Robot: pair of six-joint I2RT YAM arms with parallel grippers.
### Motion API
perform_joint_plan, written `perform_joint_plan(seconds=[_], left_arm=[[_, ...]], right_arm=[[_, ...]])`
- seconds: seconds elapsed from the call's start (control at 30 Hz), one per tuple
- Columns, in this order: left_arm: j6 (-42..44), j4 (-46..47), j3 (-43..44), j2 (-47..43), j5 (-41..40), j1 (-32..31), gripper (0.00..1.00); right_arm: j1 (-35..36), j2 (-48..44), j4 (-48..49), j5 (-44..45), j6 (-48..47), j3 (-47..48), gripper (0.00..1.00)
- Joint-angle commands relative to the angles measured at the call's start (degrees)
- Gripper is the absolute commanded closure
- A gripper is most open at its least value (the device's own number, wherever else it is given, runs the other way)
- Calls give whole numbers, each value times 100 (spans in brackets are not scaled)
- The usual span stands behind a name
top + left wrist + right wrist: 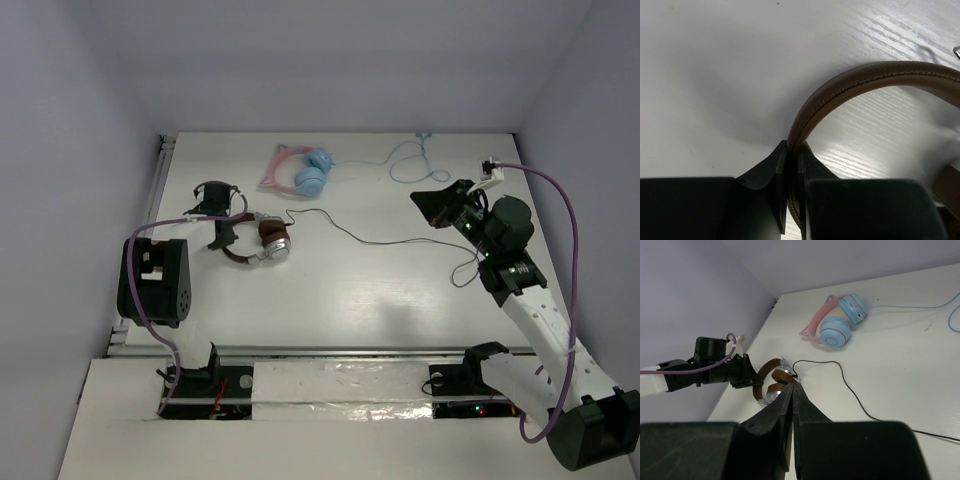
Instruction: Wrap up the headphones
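The headphones (268,240) lie on the white table at the left, with a brown headband, brown pads and silver cups. My left gripper (219,238) is shut on the headband (850,82), which runs between the fingertips in the left wrist view. The thin black cable (370,241) trails right from the ear cups across the table and ends in a loop near the right arm. My right gripper (422,199) is shut and empty, held above the table right of the cable. In the right wrist view its jaws (793,387) are pressed together, with the headphones (774,380) beyond and the cable (850,390) on the table.
Pink cat-ear headphones with light blue cups (300,172) lie at the back; they also show in the right wrist view (835,322). Their pale blue cable (410,155) curls toward the back right. Walls close the table at left, back and right.
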Motion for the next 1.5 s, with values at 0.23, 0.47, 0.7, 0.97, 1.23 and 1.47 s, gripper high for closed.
perform_joint_plan(seconds=[0.23, 0.47, 0.7, 0.97, 1.23, 1.47], left_arm=[[190, -402, 76, -1197, 220, -636, 100], [208, -797, 444, -2173, 660, -724, 100], [304, -1263, 823, -2788, 976, -777, 100], [278, -1413, 1253, -2938, 1530, -777, 100], [287, -1545, 1491, -3070, 1653, -777, 100], [252, -1624, 1640, -3219, 1811, -777, 100]], right_arm=[[52, -23, 267, -130, -63, 79, 90], [52, 153, 372, -420, -115, 97, 86], [52, 329, 521, -894, -133, 106, 84], [52, 364, 539, -991, -194, 132, 87], [105, 399, 574, -1097, -230, 141, 100], [105, 373, 583, -1079, -238, 123, 100]])
